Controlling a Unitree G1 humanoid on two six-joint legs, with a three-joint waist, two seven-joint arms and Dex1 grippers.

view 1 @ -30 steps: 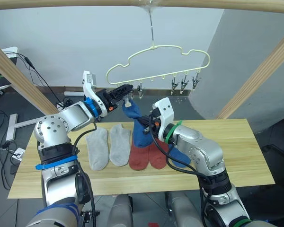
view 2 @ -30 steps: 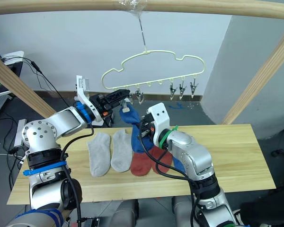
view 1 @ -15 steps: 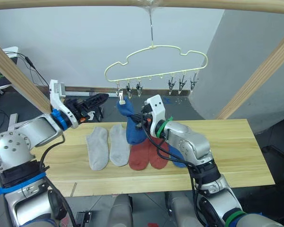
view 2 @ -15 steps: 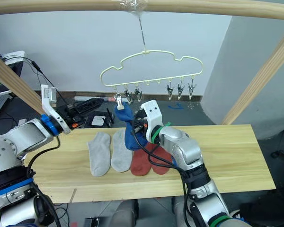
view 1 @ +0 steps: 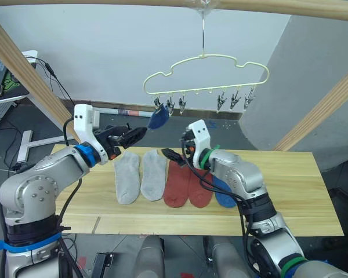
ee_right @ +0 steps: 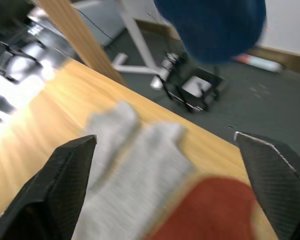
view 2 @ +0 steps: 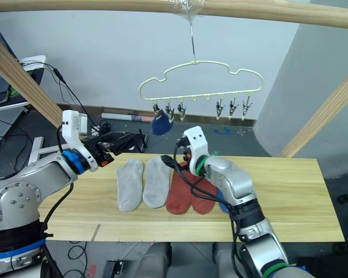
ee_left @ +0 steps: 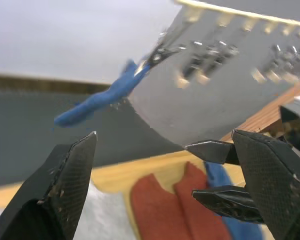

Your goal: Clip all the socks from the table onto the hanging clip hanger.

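Five socks [view 1: 165, 182] lay centre-frame on the table [view 1: 290, 191], one blue sock [view 1: 158, 119] clipped to the clip hanger [view 1: 206, 75] above; soft, light, floppy, each probably best pinched at its cuff; left gripper [view 1: 133, 135] and right gripper [view 1: 169, 155] spread, empty.

I see open air between the clip hanger [view 1: 206, 78] and the counter [view 1: 290, 191], broken by one blue sock [view 1: 158, 120] hanging off its leftmost clip. Under the hanger, five socks crowd the counter; right of the hanger, bare wood.
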